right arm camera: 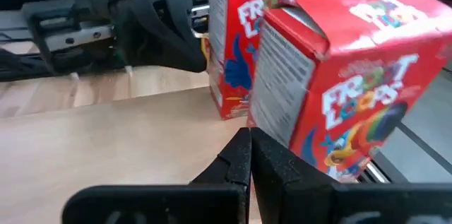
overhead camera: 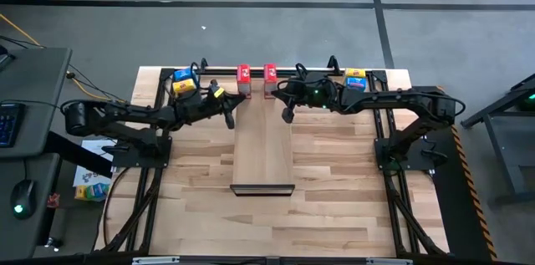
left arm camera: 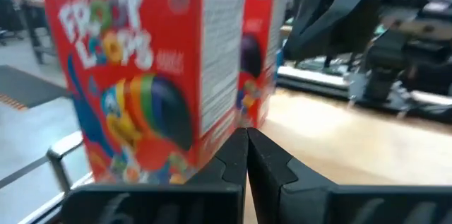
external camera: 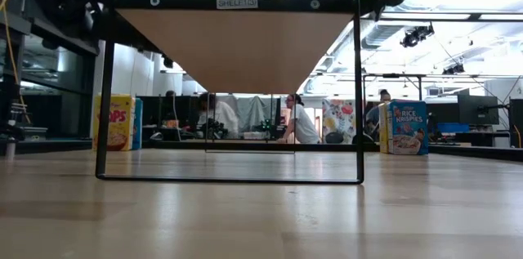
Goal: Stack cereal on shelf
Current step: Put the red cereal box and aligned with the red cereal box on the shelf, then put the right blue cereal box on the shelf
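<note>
From above, the pale shelf (overhead camera: 262,152) lay mid-table, dark lip toward the near edge. Two red Froot Loops boxes (overhead camera: 243,80) (overhead camera: 270,78) stood at its far end; yellow and blue boxes (overhead camera: 183,82) sat far-left, another pair (overhead camera: 355,78) far-right. Left gripper (overhead camera: 228,120) and right gripper (overhead camera: 287,115) hovered beside the shelf's far corners, both pinched closed, holding nothing.

At table level, the shelf's underside (external camera: 237,46) hung in its black frame; a Corn Pops box (external camera: 114,122) and Rice Krispies box (external camera: 407,127) stood behind.

Left wrist: fingers (left arm camera: 272,164) together, empty, red box (left arm camera: 141,75) just ahead.

Right wrist: fingers (right arm camera: 236,160) together, two red boxes (right arm camera: 339,75) (right arm camera: 236,47) close ahead.
</note>
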`<control>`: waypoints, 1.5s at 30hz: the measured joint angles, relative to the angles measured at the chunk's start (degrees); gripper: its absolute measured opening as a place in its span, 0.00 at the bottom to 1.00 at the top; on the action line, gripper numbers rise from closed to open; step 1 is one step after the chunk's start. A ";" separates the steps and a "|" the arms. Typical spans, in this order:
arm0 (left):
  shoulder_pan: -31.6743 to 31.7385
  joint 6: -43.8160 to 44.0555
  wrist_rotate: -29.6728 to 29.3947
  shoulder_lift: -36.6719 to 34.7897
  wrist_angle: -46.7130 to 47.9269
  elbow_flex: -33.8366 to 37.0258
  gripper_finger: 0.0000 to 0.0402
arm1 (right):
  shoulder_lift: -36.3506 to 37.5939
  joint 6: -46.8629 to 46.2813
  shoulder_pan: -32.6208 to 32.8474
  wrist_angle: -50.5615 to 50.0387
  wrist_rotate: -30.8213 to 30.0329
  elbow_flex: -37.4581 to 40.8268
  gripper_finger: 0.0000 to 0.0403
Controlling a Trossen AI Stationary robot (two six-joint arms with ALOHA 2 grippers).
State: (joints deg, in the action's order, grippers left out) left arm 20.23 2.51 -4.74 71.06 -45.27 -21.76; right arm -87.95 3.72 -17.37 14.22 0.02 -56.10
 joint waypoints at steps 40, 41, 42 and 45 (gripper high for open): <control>-4.52 -2.11 5.37 -26.18 21.59 0.02 0.00 | 16.76 1.13 -29.35 -60.45 -20.62 0.02 0.66; -4.52 -2.48 5.36 -26.18 21.55 0.02 0.00 | 16.66 1.92 -30.02 -61.30 -20.46 0.02 0.66; -4.52 -2.67 5.37 -26.18 21.51 0.02 0.00 | 16.55 2.69 -30.47 -61.66 -20.30 0.02 0.66; -4.52 -2.73 5.37 -26.18 21.49 0.02 0.00 | 16.35 5.09 -31.17 -63.30 -19.59 0.02 0.66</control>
State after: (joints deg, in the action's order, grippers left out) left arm 15.70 -0.23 0.62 44.88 -23.78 -21.74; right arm -71.59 8.81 -48.53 -49.07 -19.57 -56.07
